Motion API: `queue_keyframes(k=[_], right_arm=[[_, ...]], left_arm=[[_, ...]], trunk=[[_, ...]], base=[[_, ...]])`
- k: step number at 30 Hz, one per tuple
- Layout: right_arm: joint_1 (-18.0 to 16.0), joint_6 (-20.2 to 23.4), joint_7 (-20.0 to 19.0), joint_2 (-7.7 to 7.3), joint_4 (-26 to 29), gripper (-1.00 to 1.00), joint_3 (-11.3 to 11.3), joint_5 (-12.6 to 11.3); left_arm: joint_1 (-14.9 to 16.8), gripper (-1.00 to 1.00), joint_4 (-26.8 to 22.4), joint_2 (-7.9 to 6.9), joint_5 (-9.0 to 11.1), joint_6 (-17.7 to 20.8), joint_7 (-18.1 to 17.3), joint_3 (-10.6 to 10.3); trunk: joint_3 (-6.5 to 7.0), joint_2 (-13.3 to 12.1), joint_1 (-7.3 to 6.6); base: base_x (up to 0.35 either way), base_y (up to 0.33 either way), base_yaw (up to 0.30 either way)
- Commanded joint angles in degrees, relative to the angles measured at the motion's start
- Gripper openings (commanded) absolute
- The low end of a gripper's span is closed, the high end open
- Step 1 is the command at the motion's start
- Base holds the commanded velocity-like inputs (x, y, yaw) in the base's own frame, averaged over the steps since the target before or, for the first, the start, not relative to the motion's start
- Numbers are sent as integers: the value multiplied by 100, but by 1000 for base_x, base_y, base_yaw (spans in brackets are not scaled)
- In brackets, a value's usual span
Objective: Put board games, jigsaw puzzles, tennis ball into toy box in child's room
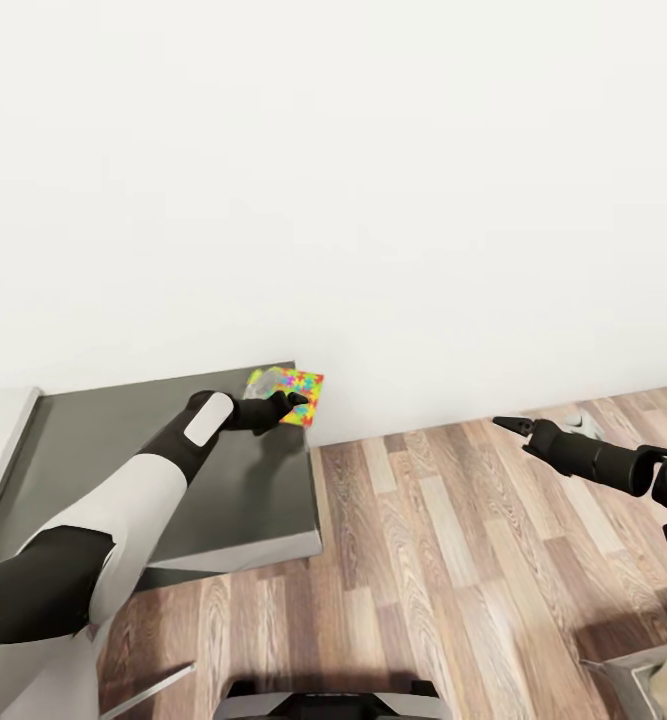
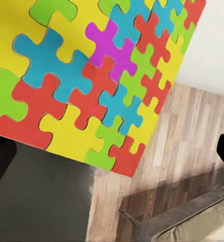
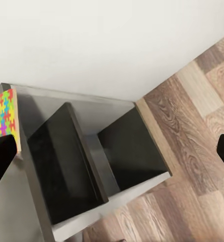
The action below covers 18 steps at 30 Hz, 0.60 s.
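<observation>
My left tool (image 1: pixel 291 402) reaches the thin multicolour jigsaw sheet (image 1: pixel 295 393) at the dark grey counter (image 1: pixel 123 440) corner; grip uncertain. Light, stiff: pinch the overhanging edge.

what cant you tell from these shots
- Left claw grip: in the head view its tips cover the jigsaw puzzle; whether it is clamped is unclear.
- Puzzle's full outline: cut off by the left wrist view's edges.
</observation>
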<state>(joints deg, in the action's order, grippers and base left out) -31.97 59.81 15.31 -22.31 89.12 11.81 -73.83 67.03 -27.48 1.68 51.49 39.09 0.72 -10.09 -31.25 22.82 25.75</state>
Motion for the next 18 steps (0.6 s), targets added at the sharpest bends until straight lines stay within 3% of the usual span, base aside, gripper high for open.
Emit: queue_keyframes(k=[1,8,18], right_arm=[[-5,19,60,-1,5,100,3,-58],[26,19,60,12,26,100,-2,-60],[54,19,60,16,81,100,-3,-67]], left_arm=[[3,100,-3,-3,19,11,7,-17],[3,100,-3,-8,19,11,7,-12],[3,100,-3,-10,20,11,7,-11]], trunk=[[-8,9,3],[-8,9,3],[-8,9,3]], base=[[0,0,-238],[0,0,-117],[0,0,-27]])
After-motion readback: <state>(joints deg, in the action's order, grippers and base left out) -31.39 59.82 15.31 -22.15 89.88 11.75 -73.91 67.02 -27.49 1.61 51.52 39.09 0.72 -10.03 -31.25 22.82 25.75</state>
